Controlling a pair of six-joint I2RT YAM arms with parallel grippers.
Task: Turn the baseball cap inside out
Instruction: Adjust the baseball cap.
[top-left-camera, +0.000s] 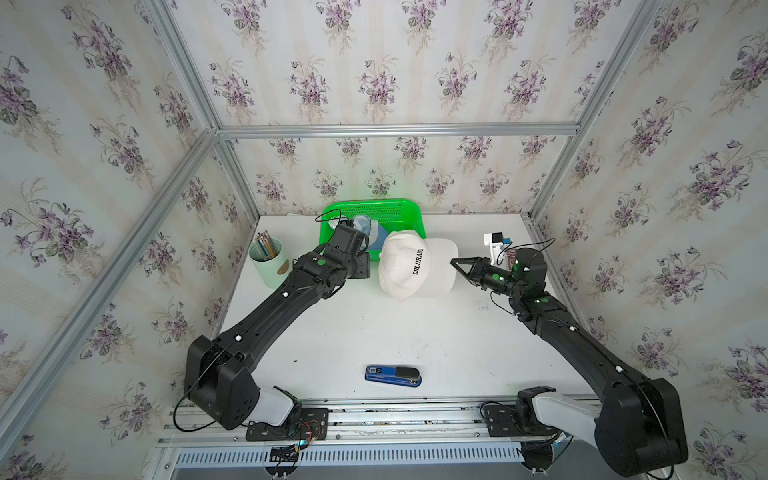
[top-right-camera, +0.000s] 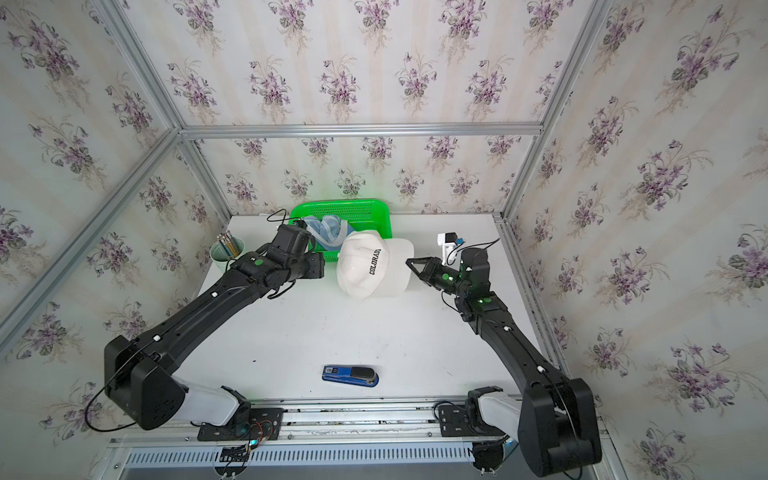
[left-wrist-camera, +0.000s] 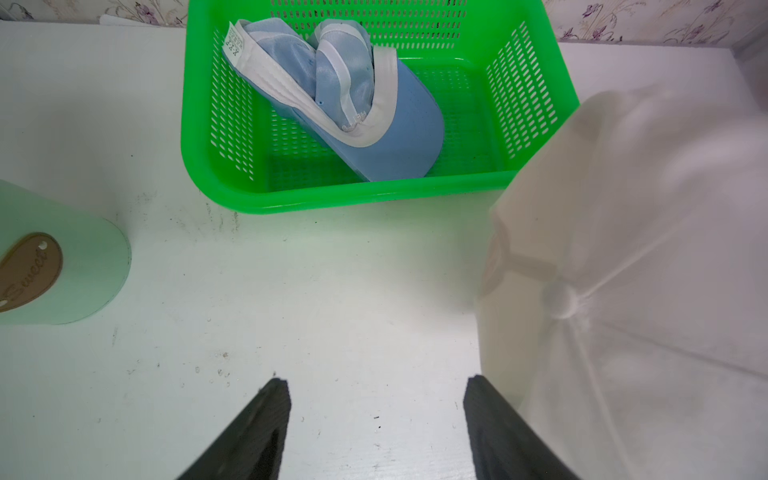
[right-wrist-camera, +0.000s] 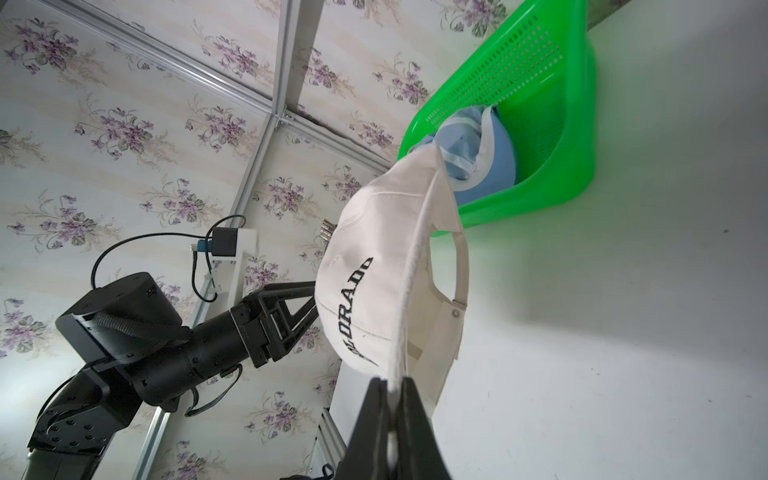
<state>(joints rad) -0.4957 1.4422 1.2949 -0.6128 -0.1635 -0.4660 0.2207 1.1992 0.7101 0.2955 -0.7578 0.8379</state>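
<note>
Right pincer (right-wrist-camera: 390, 380): clenched on the very edge of the white cap's (right-wrist-camera: 365, 249) brim, only a narrow strip of brim between the jaws. You are holding the cap by that edge alone, and from its shadow it appears to hang clear of the table (top-left-camera: 374, 324), just in front of the green basket (top-left-camera: 374, 212), whose near corner it overlaps in both top views. The crown is domed outward with the lettering showing, so nothing is turned yet. Left pincer (left-wrist-camera: 376, 384): released and empty, its jaws spread, with one finger close beside the crown near the top button; I cannot tell whether it touches the cloth. Risks as I judge them: any push on the crown will lever against that thin brim hold, and the cap may twist, swing away or slip out. A push that meets soft cloth with nothing behind it will likely move the whole cap rather than invert it. If you enter from underneath, the back strap could snag a finger. Drift toward the basket could drop the cap onto the blue cap (left-wrist-camera: 374, 124) inside. The left elbow also sweeps near the pencil cup (top-left-camera: 266, 262).
</note>
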